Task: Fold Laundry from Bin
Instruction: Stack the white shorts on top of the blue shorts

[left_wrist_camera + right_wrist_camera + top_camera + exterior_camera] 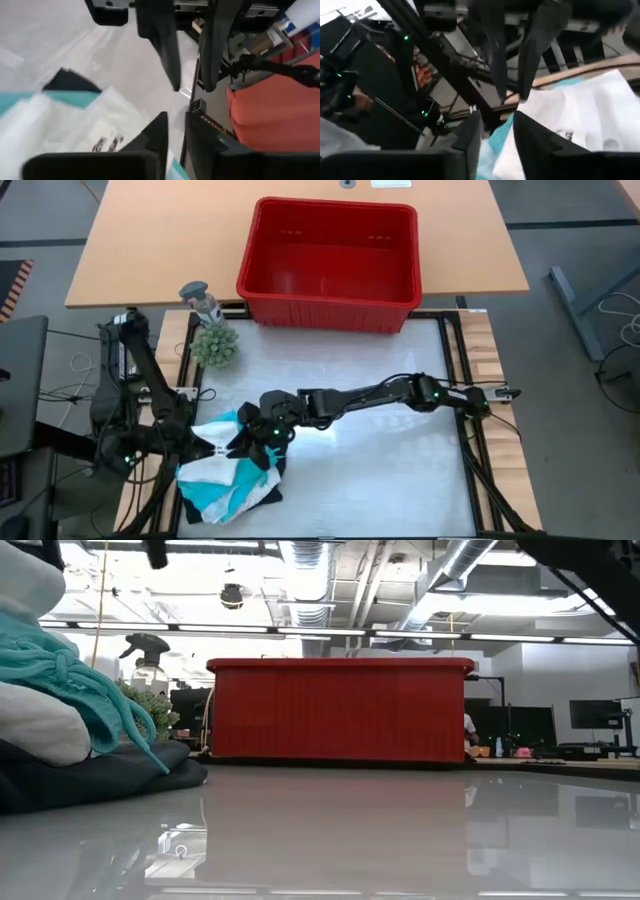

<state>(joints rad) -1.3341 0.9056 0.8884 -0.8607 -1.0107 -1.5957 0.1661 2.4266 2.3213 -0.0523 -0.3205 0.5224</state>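
Observation:
The laundry (228, 480), a heap of black, teal and white cloth, lies on the white table near its front left corner. It fills the left of the low view (70, 730). The red bin (330, 308) stands at the far edge with nothing showing inside it. My left gripper (212, 442) (176, 132) hovers at the heap's left side, its fingers a narrow gap apart. My right gripper (262, 435) (497, 132) faces it from the right, over the heap's far part. It is open, with teal cloth (499, 137) showing in the gap. My right gripper comes at the heap nearly level from the table's right. Teal cloth shows in the gap between its fingers, and I cannot tell whether they touch it. My left gripper's gap shows table and a little teal cloth.
A small green plant (215, 345) and a spray bottle (200, 298) stand left of the bin. The white table top (380, 470) stretches to the right of the heap. Dark frame rails run along the table's sides.

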